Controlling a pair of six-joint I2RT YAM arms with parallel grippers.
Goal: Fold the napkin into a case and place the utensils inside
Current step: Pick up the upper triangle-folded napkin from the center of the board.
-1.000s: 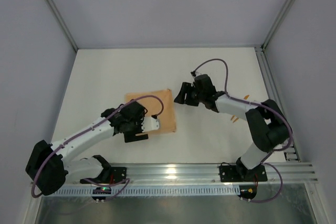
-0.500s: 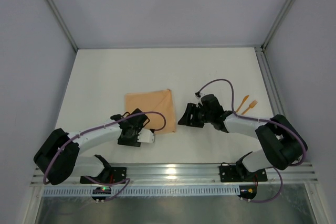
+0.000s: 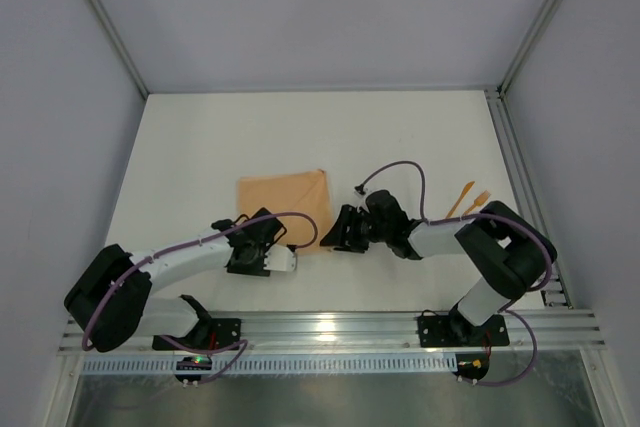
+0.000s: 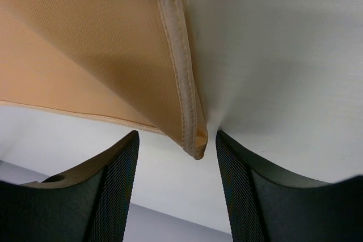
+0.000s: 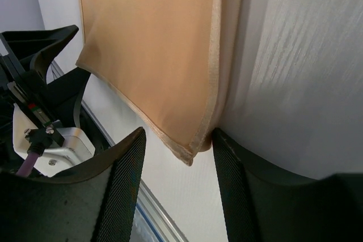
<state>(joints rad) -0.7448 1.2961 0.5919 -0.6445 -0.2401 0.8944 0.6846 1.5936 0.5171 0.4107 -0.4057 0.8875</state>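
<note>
**Top view.** The napkin (image 3: 285,205) lies flat on the counter (image 3: 200,137), unfolded, where it lay a second ago. The left claw (image 3: 258,250) sits low at the cloth's near edge. A second ago it reached further over that edge with its arm stretched out; since half a second ago it has hardly shifted. The right claw (image 3: 340,233) has moved more. A second ago it stood beside the napkin's far right corner, and it has since drawn back to the near right corner, which lies just ahead of its fingers. The utensils (image 3: 468,197) lie well behind the right claw, beyond its forearm. Both pieces are now in plain sight, whereas a second ago the arm covered most of them.

**Left wrist view.** The left claw (image 4: 177,140) stands open, with its two dark fingers (image 4: 113,185) apart. A hemmed corner of the napkin (image 4: 102,55) points down into the gap between them. Pale counter (image 4: 283,55) shows on either side of the corner, and neither finger presses the cloth.

**Right wrist view.** The right claw (image 5: 177,135) is also open. Another napkin (image 5: 153,43) corner reaches between its fingers (image 5: 122,179), its hem close against the right-hand one; whether they touch cannot be told. The left claw's body shows beyond, at the cloth's other side.
</note>
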